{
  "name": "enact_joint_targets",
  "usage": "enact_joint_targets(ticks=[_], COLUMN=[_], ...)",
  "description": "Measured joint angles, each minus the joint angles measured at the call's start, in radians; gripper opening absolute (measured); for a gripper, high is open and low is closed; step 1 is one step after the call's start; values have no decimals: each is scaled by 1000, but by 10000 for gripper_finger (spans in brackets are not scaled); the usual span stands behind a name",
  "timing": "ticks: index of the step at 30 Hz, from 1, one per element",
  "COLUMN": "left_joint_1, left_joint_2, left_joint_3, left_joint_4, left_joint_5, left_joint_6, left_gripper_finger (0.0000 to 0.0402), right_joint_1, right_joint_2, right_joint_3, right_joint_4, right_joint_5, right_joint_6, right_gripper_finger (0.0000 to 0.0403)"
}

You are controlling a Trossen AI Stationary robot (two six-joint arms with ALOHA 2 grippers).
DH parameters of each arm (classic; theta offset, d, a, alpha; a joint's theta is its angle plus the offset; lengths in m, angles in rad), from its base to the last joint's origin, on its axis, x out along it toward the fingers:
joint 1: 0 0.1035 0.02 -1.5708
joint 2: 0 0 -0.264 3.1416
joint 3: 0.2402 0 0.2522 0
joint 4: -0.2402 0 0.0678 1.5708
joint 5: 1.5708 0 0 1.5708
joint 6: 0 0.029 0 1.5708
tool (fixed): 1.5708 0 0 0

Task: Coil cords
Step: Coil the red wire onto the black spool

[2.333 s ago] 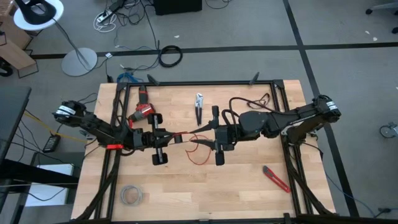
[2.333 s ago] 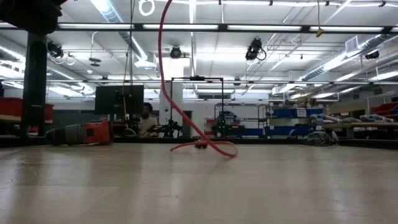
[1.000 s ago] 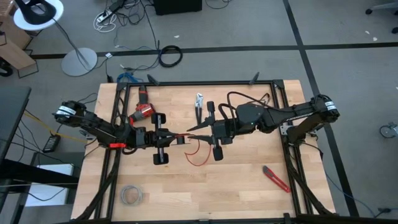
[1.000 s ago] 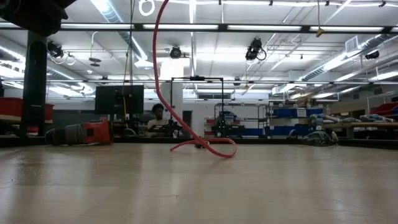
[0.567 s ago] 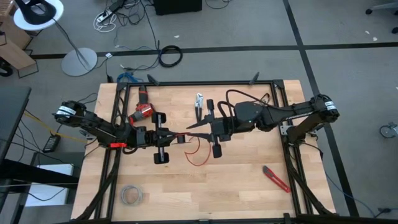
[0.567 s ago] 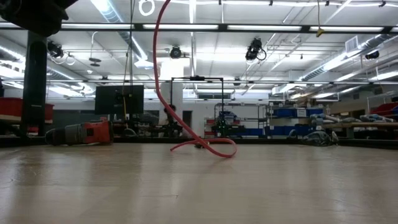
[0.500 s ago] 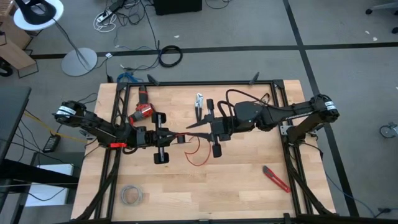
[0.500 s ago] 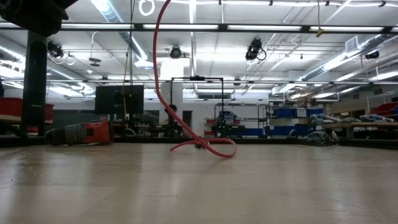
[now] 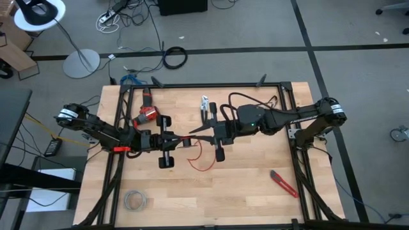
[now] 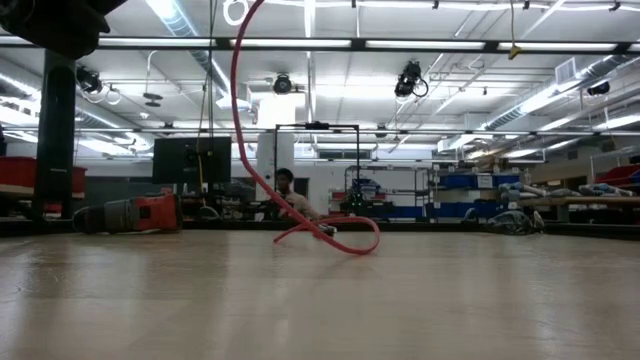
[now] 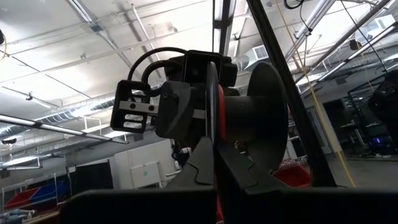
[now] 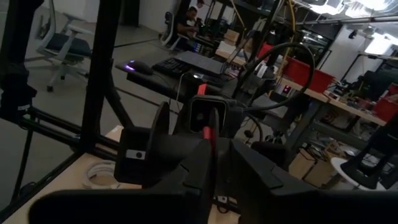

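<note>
A pale wooden tabletop in a black frame, grey carpet all round, and a workshop stretching off behind with long ceiling lights and a person seated far back at a bench.

Starting at the left: a small round white table stands off the tabletop's far left corner, and a small pale grey wire coil lies on the near left part of the tabletop. My left arm comes in from the left edge, and my left end effector sits near the middle, fingers pinched together on the red wire. A red and black power drill lies just behind my left arm, toward the far edge.

Moving to the centre: the red wire runs between my two end effectors, and from there it droops into a loose loop on the wood just in front of them. From table level the red wire rises in a long curve out of the top of the view, with its lower end curled flat on the tabletop. A pair of pliers lies behind the meeting point, near the far edge.

Right of centre: my right end effector points toward the left one, tips nearly touching it, closing on the same red wire; in the right wrist view the red wire sits right at my fingertips. Farther right, a red utility knife lies well apart on the near right of the tabletop.
</note>
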Motion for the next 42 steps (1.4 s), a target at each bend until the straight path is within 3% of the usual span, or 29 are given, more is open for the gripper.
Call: enact_joint_targets(ticks=[8,18,22,33,37,42], left_joint_1=[0,-3,-10,-19,-35,-62], left_joint_2=[0,0,0,0,0,0], left_joint_3=[0,0,0,0,0,0], left_joint_4=[1,0,-2,-1,-7,-28], left_joint_5=[-2,-30,-56,-66,-128,-208], left_joint_6=[0,-2,-1,-5,-5,2], left_gripper_finger=[0,9,45,207,235,239], right_joint_1=[5,12,12,12,12,13], right_joint_2=[0,0,1,2,2,2], right_joint_3=[0,0,-1,-1,-1,-1], right_joint_4=[-3,-5,-5,-5,-5,-5], right_joint_5=[0,5,6,27,29,45], right_joint_6=[-40,-59,-61,-62,-62,-62], right_gripper_finger=[6,3,2,1,1,0])
